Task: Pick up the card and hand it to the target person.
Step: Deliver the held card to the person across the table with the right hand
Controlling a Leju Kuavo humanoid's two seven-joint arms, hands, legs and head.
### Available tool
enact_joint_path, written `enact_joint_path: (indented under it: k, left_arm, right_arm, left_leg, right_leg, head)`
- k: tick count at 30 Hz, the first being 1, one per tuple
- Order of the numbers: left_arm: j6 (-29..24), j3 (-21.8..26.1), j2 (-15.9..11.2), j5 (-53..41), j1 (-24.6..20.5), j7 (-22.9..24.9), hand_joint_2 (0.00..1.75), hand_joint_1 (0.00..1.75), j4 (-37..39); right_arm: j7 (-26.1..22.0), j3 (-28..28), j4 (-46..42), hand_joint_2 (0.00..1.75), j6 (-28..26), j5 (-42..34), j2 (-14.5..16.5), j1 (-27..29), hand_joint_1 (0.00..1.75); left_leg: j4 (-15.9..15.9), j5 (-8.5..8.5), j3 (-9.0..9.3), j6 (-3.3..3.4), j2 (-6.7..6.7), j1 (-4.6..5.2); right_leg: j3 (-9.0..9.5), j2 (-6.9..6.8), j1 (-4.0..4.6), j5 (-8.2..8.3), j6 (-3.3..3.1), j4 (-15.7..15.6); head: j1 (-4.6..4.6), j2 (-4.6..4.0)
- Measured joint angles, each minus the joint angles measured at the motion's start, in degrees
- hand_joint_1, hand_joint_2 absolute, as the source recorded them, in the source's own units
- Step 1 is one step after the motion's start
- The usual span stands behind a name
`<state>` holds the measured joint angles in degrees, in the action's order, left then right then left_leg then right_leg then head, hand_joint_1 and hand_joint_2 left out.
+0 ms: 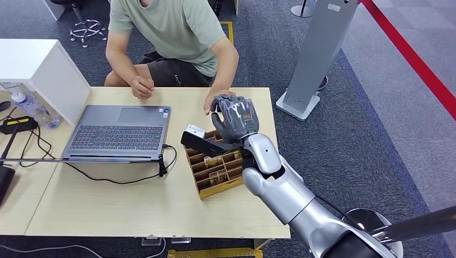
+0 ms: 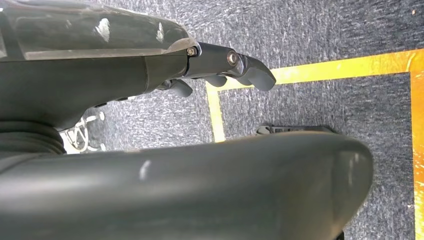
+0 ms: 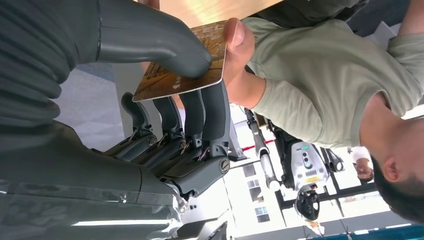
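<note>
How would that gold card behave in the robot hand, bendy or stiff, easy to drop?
Probably stiff: the card stays flat though pinched only at one part by the right robot hand. Likely light, since the person's fingers take its edge with a fingertip pinch. Its surface looks smooth and glossy, so it may slip if the pinch loosens.

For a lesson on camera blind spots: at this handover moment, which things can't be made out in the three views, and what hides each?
- Card: in the head view, hidden behind the right hand.
- Card's print: right wrist view, thumb covers part; the rest too small to read.
- Tray contents: head view, arm covers part.
- Person's face: head view, cut off by the top edge.
- Left hand: left wrist view, fingers mostly hidden by the hand's body.
</note>
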<state>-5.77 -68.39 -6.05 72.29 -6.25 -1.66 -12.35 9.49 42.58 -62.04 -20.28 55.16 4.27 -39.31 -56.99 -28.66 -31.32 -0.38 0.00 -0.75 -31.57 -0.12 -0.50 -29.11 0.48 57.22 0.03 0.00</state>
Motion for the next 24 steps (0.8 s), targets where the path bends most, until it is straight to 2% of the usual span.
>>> enact_joint_path:
  k: [4,24]
  left_arm:
    - [0.1,0.0,0.0,-0.1,0.0,0.0,0.0,0.0,0.0]
    - [-0.3,-0.7,0.1,-0.2,0.0,0.1,0.0,0.0,0.0]
  right_arm:
    - [0.0,0.2,1.1,1.75,0.0,-0.2,0.3,-0.2,0.0]
    - [0.8,0.7,1.7,1.75,-0.3,-0.5,0.2,-0.2,0.0]
  left_leg:
    - [0.0,0.0,0.0,0.0,0.0,0.0]
    - [0.0,0.0,0.03,0.0,0.01,0.0]
  right_leg:
    - [0.0,0.0,0.0,0.0,0.0,0.0]
    - [-0.01,0.01,0.0,0.0,0.0,0.0]
  head:
    - [0.05,0.0]
    - [0.03,0.0]
